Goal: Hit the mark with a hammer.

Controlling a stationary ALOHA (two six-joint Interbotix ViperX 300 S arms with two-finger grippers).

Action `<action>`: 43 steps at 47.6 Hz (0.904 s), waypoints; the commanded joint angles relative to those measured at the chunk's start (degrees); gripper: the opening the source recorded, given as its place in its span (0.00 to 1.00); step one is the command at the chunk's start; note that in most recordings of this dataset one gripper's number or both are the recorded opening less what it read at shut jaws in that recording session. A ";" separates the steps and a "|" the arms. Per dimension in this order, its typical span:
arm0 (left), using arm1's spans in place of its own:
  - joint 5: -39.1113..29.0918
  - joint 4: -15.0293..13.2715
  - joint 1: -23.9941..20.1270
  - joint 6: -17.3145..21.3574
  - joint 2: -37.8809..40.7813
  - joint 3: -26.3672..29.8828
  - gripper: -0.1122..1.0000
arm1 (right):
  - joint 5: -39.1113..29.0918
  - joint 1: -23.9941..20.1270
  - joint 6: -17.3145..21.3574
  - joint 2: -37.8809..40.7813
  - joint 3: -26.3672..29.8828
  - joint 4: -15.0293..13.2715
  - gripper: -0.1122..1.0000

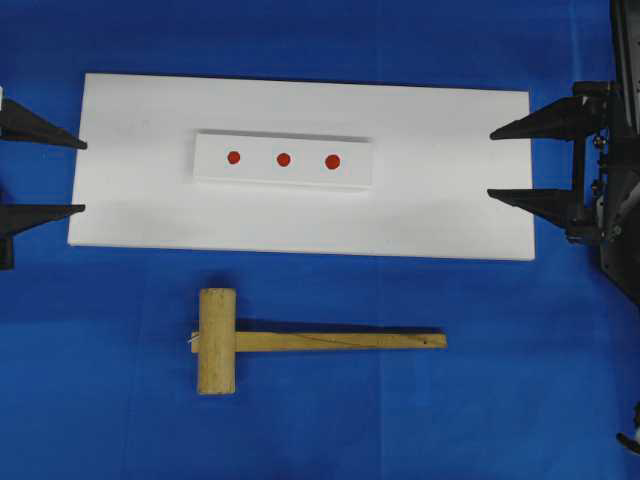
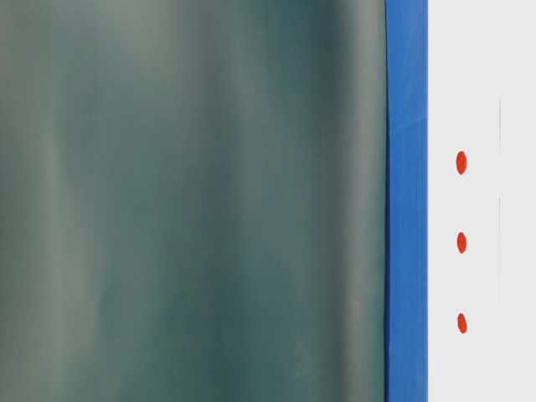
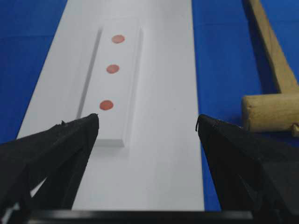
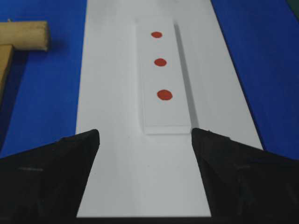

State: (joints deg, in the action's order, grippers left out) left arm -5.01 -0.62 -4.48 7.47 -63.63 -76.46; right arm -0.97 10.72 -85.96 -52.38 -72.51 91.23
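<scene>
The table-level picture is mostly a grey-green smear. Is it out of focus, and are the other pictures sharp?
Table-level view: a blurred grey-green surface fills most of the frame; the dots look crisp. Overhead view: sharp, hammer casting a soft shadow. Wrist views: the near fingers are slightly soft.

The hammer (image 1: 216, 341) lies before the board (image 1: 440, 215), which carries a strip (image 1: 260, 175) bearing three marks (image 1: 283, 159).
</scene>
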 commanded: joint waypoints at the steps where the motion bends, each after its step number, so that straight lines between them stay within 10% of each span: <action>1: 0.35 -0.09 -0.18 -0.09 0.35 0.62 0.85 | 0.18 0.00 -0.18 0.26 0.62 -0.09 0.71; 43: 0.35 -0.09 -0.09 -0.09 0.35 0.62 0.85 | 0.88 0.00 -0.26 0.35 0.62 -0.44 0.71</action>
State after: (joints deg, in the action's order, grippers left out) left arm -5.01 -0.70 -4.48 7.56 -63.63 -76.38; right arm -0.26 10.72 -86.13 -52.38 -72.51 90.79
